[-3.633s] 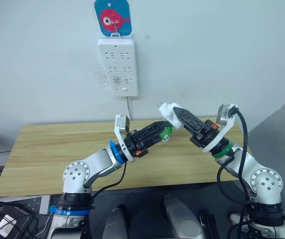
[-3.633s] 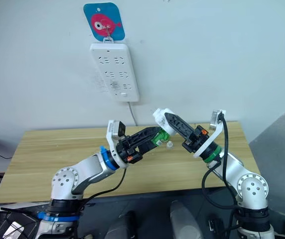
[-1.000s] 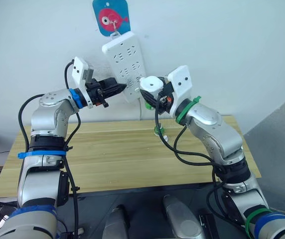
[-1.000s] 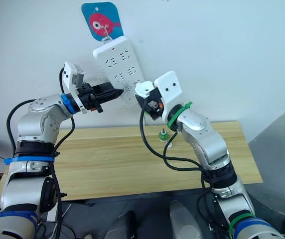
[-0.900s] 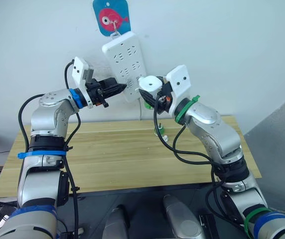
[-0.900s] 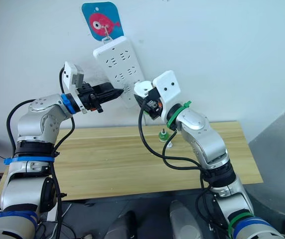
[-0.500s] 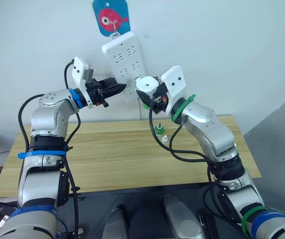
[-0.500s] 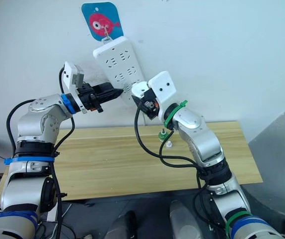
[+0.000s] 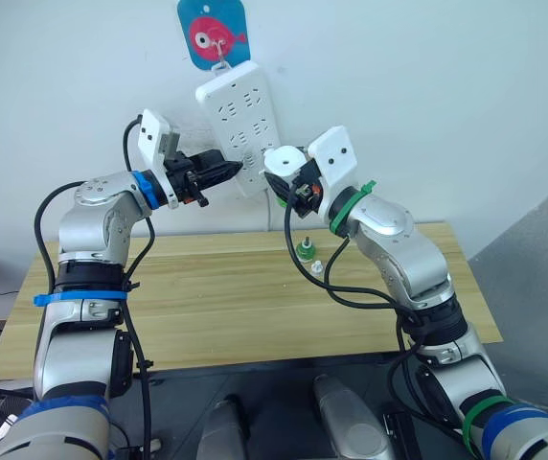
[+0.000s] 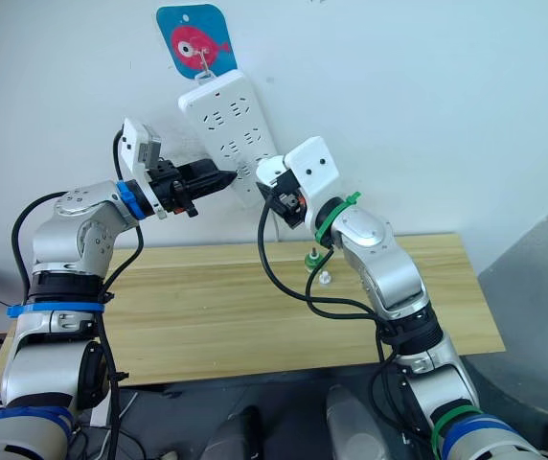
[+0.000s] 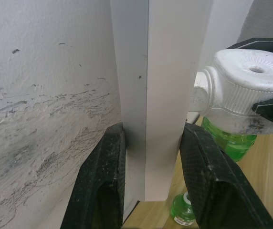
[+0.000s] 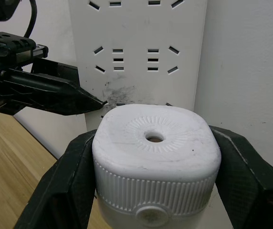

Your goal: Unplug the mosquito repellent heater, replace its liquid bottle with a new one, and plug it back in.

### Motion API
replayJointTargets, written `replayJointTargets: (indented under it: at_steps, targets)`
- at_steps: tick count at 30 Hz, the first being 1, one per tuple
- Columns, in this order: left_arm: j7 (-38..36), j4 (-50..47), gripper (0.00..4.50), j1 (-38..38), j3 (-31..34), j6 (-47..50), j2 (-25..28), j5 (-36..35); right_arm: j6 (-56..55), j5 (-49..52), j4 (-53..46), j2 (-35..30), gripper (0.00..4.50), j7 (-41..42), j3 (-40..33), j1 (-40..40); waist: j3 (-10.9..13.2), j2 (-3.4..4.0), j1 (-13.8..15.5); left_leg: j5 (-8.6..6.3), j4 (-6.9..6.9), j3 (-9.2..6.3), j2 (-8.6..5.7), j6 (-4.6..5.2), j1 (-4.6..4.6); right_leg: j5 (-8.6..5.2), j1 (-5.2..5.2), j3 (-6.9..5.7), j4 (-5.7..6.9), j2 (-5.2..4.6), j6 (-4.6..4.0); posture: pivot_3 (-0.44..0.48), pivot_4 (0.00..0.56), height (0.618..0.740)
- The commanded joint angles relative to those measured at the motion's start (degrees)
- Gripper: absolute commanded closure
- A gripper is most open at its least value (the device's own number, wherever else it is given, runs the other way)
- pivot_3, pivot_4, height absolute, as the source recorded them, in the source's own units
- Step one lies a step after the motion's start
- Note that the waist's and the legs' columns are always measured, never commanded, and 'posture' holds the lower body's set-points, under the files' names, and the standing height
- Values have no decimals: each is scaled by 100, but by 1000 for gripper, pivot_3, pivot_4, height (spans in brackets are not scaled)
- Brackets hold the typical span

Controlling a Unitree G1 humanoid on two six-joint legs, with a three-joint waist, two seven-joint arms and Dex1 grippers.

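Right wrist view: heater [image 12: 155, 152] clamped between right pincer [image 12: 153, 191] fingers.

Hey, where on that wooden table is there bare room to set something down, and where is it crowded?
The wooden table is bare across its left half and along the front edge. One crowded spot: the small green bottle and the little white cap near the back edge, under the right gripper holding the mosquito repellent heater at the power strip.
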Motion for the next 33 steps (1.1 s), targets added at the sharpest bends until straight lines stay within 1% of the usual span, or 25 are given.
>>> replayJointTargets:
  at_steps: [1,4,11,13,14,20,25,28,30,31,32,33]
  targets:
    - [-27,-143,3182,48,-1,37,27,29,-43,-70,-53,79,1465,-2,-60,-295,0,0,-1,0,0,0,0,0,0,0,0,0,0,0,0,-265,213,740]
    - [-25,-158,3182,56,5,70,6,5,27,-64,78,181,1465,-22,-64,-431,0,0,-6,0,2,1,0,0,2,0,-1,1,5,0,0,-269,213,740]
    - [-30,-273,3185,101,1,163,-66,-11,-170,-117,756,435,1465,11,-52,-636,0,0,-32,1,3,5,1,0,10,0,-2,5,16,0,0,-266,216,740]
    - [-49,-316,3186,112,7,228,-92,-39,-257,-137,919,487,1465,60,-34,-659,0,0,-54,4,4,12,0,3,21,-2,0,11,25,1,3,-265,217,740]
    - [-63,-348,3186,120,10,272,-102,-62,-314,-153,1018,515,1465,79,-33,-679,0,0,-60,7,4,13,0,8,25,-12,1,12,28,2,20,-265,216,740]
    - [-79,-498,3186,175,36,451,-132,-117,-624,-217,1600,615,1466,199,-110,-878,-1,-1,-129,8,2,20,1,10,59,-14,22,20,42,4,23,-259,215,740]
    - [-65,-526,3187,210,63,455,-119,-55,-690,-245,1809,641,1466,278,-109,-956,-1,-1,-159,9,1,25,2,11,73,-15,24,26,55,7,25,-257,214,740]
    - [49,-355,3187,186,109,253,-102,100,-618,-165,1642,632,1466,308,-178,-873,-1,-1,-158,9,1,25,3,11,75,-15,25,27,56,8,25,-258,214,740]
    - [95,-202,3187,149,144,93,-87,199,-528,-101,1371,531,720,328,-282,-743,-1,-1,-152,10,1,25,3,11,75,-15,26,28,56,8,25,-258,214,740]
    - [109,-149,3188,137,158,38,-82,233,-452,-77,1229,468,497,359,-310,-674,0,-1,-121,10,1,26,2,11,74,-15,25,28,55,8,25,-258,214,740]
    - [121,-101,3188,128,165,-30,-76,268,-355,-76,1064,383,115,416,-297,-593,0,-2,-103,10,-2,24,2,11,71,-16,25,25,52,8,26,-258,214,740]
    - [142,-64,3188,126,172,-93,-72,289,-217,-79,822,256,0,535,-232,-475,0,-1,-87,9,-3,23,3,11,67,-16,23,24,48,8,26,-257,214,740]
